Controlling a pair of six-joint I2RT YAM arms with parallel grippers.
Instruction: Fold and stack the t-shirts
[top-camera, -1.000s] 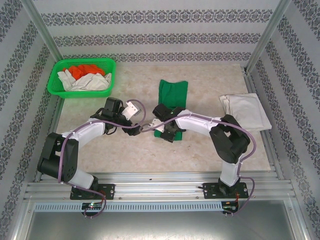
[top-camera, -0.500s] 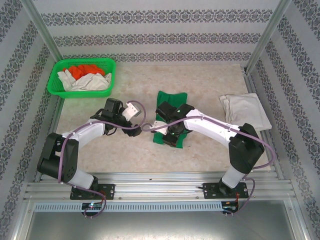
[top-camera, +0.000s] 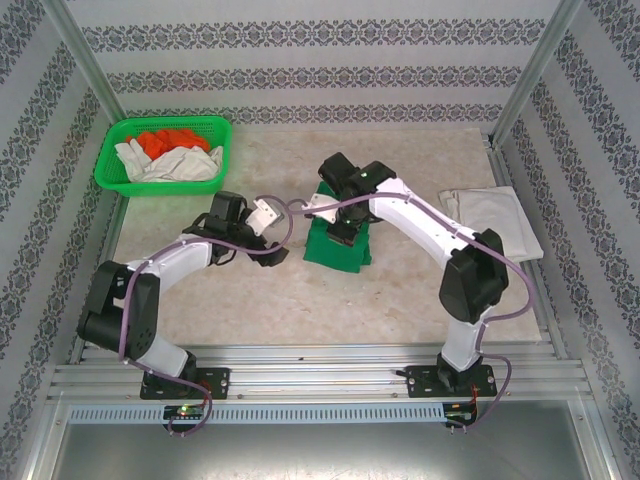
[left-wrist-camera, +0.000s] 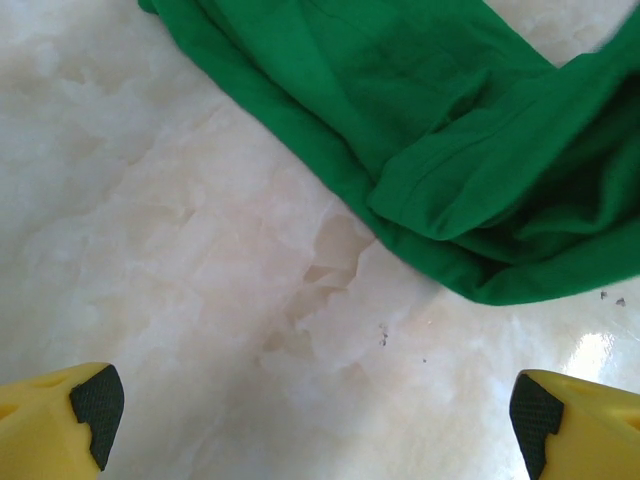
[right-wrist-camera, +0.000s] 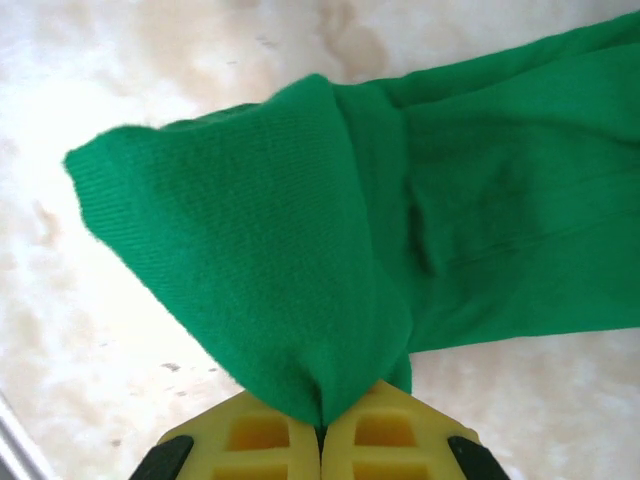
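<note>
– Top external view, biggest first: what is where?

– There is a pale marble-patterned table (top-camera: 400, 300). On its middle lies the dark green cloth t-shirt (top-camera: 340, 255), partly folded, its long axis running from the arm bases toward the far wall. A folded off-white cloth t-shirt (top-camera: 495, 222) sits well apart at the right edge. At far left, the bright green plastic mesh basket (top-camera: 108, 178) holds a crumpled off-white shirt (top-camera: 180, 165) and an orange shirt (top-camera: 165, 140).

– And the claws?

– In the right wrist view the right gripper (right-wrist-camera: 320, 432) is pressed together on a fold of the green shirt, with cloth bunching up out of the closed jaws. The left gripper (left-wrist-camera: 315, 405) is spread wide over bare table and holds nothing.

– Which relation matters next?

– The right arm is on the shirt, over its far part. From the left claw the shirt lies just beside, toward the robot's right. In the left wrist view its edge is ahead, apart from the fingertips (left-wrist-camera: 95, 400). I judge the fold runs along the long axis, with the left claw free to pin the near edge.
</note>
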